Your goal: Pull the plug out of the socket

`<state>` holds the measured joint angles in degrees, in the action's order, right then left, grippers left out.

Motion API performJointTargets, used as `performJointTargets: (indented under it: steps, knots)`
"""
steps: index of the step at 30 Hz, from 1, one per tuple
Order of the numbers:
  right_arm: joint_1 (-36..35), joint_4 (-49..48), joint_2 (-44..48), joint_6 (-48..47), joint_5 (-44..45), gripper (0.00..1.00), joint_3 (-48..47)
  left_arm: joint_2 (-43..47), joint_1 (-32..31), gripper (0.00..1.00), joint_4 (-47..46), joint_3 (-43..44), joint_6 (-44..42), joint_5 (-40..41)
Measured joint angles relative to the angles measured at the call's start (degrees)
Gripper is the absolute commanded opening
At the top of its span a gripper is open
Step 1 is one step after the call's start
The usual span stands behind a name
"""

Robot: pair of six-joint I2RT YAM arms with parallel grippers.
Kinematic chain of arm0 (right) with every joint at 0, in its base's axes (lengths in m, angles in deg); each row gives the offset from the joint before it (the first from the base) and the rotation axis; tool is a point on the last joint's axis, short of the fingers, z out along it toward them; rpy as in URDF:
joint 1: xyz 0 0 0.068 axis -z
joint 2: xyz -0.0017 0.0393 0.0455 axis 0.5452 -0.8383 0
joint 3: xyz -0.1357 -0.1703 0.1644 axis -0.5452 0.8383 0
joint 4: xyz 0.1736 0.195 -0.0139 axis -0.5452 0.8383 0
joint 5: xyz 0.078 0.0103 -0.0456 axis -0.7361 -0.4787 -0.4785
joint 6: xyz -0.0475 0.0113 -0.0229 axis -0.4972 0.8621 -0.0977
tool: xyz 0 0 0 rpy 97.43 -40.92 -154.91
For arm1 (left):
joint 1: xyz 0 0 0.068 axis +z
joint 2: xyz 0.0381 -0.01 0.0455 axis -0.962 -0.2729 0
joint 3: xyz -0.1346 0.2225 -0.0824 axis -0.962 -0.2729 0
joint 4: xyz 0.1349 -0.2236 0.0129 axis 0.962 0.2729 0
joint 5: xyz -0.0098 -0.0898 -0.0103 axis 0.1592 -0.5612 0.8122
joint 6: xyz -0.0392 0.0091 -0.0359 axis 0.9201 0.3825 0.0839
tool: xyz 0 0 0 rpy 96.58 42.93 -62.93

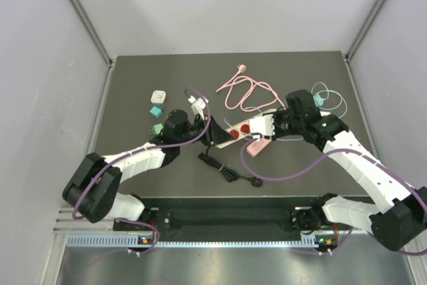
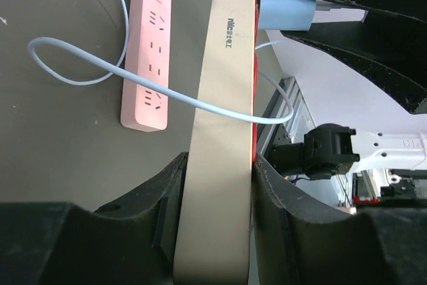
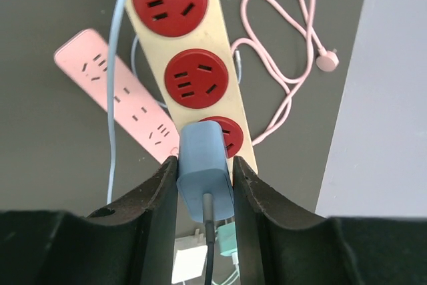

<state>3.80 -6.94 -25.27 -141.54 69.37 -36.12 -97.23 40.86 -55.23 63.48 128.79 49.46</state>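
Note:
A cream power strip (image 1: 235,131) with red round sockets (image 3: 197,78) is held up over the middle of the table. My left gripper (image 2: 220,165) is shut on the strip's (image 2: 223,131) near end, one finger on each long side. A light-blue plug (image 3: 203,168) sits at the third red socket, and in the left wrist view the plug (image 2: 283,6) touches the strip's red face. My right gripper (image 3: 205,165) is shut on the plug's two sides. From the plug's back a dark cable runs toward the wrist. In the top view the right gripper (image 1: 270,125) faces the left gripper (image 1: 212,133) along the strip.
A pink power strip (image 1: 259,146) lies below the cream one, with a pale blue cable (image 2: 167,91) looping over both. A pink cable (image 1: 243,91) lies behind, a black cable (image 1: 227,168) in front. Small white and teal adapters (image 1: 157,103) sit at the back left.

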Motion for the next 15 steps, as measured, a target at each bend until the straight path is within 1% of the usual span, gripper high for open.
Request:
performJointTargets:
  steps: [3, 9, 12, 14, 15]
  knots:
    - [0.2, 3.9, -1.3, -2.4, -1.0, 0.00, -2.2, -0.4, 0.1, 0.00, 0.6, 0.4, -1.0, -1.2]
    - [2.0, 14.3, -11.8, -7.4, -3.3, 0.00, -15.9, 0.1, 1.0, 0.00, 1.6, 1.2, -4.8, 0.2]
    - [4.3, 18.2, -16.9, -9.0, -4.5, 0.00, -25.4, 0.0, 2.9, 0.00, 9.2, 0.5, -7.7, 7.4]
    - [5.4, 19.6, -18.0, -9.9, -5.4, 0.00, -28.9, -0.7, 4.1, 0.00, 13.7, -0.7, -8.6, 10.7]
    - [5.8, 20.2, -18.0, -10.3, -5.9, 0.00, -29.7, -0.9, 4.6, 0.00, 14.3, -1.4, -8.8, 11.0]
